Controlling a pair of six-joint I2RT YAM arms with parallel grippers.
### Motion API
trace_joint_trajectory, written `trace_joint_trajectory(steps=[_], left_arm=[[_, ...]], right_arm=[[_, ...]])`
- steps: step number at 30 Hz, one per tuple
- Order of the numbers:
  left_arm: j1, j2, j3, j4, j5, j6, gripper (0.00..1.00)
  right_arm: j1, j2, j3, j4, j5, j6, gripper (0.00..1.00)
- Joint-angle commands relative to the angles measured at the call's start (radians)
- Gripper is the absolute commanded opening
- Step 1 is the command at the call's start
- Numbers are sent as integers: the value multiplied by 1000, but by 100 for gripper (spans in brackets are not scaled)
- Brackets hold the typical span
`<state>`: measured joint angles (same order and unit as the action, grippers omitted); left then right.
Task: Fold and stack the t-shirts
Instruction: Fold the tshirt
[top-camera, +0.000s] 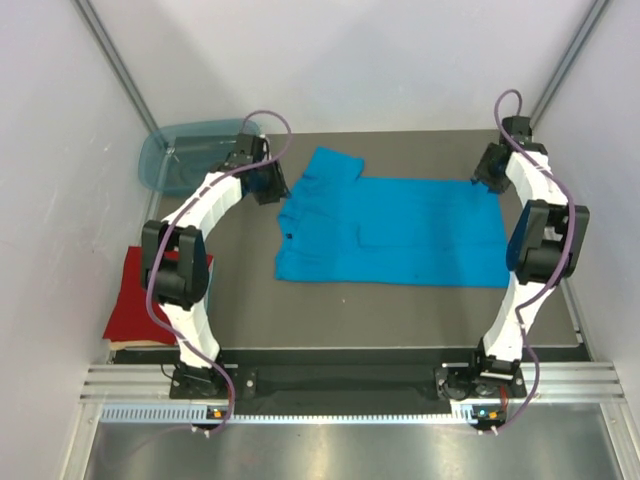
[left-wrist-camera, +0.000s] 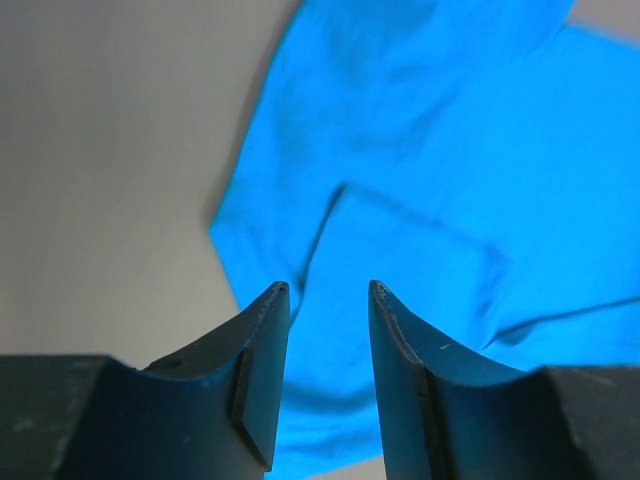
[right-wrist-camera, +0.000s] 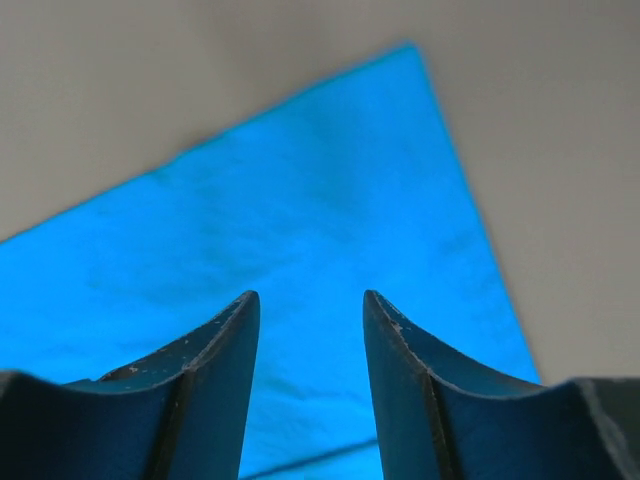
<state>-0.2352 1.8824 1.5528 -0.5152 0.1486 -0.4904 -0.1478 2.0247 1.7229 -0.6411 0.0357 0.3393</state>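
Note:
The turquoise t-shirt (top-camera: 390, 232) lies spread flat across the middle of the table, with one sleeve (top-camera: 333, 165) pointing to the back. The red t-shirt (top-camera: 133, 305) lies folded at the table's left edge, partly behind the left arm. My left gripper (top-camera: 272, 188) hovers at the turquoise shirt's left end. In the left wrist view that gripper (left-wrist-camera: 325, 288) is open, with only blue cloth (left-wrist-camera: 420, 190) showing below the gap. My right gripper (top-camera: 482, 178) sits over the shirt's back right corner. Seen from the right wrist, it (right-wrist-camera: 308, 295) is open above that corner (right-wrist-camera: 330, 190), holding nothing.
A translucent blue-green tub (top-camera: 185, 150) stands at the back left corner, just behind the left arm. White walls close in on both sides, and metal rails (top-camera: 340, 385) run along the near edge.

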Motion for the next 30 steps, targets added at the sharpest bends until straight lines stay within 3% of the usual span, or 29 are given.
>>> trace_joint_trajectory(steps=[1,5,11,16,30], left_arm=[[-7,-71,-107,-69,23,21,43],[-7,-224,-329,-53,35,10,50],[-7,-324,-535,10,196,-23,56],[-7,-313,-597,70,255,-69,56],[-7,-388,-660,55,151,-83,59]], right_arm=[[-42,-61,-33,-176,125,167,46],[-88,-255,-238,-192,216,334,47],[-170,-441,-523,-151,294,428,49],[-208,-471,-663,-86,244,423,48],[-226,-491,-799,-34,279,441,47]])
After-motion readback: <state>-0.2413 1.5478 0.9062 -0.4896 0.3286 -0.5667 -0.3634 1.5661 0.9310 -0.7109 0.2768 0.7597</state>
